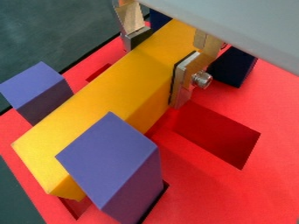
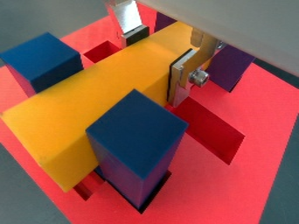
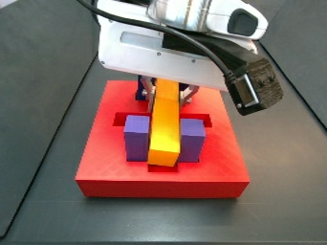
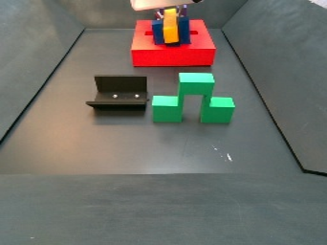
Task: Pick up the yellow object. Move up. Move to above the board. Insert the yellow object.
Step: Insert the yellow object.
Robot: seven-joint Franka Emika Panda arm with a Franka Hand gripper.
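Lay dark grey and matte, as a floor (image 4: 76, 144), in both side views. Was hemmed by 3 dark panels: left wall (image 4: 32, 86), right wall (image 4: 284, 77), back wall (image 4: 109, 11), the 2 at the sides sloping outward. Carried a few pale specks (image 4: 228, 153). Took soft, even light, brighter along the near strip (image 4: 153, 211).

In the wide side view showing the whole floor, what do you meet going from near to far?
Green blocks and, level with them, the fixture → the board → the yellow object on it, held by the gripper.
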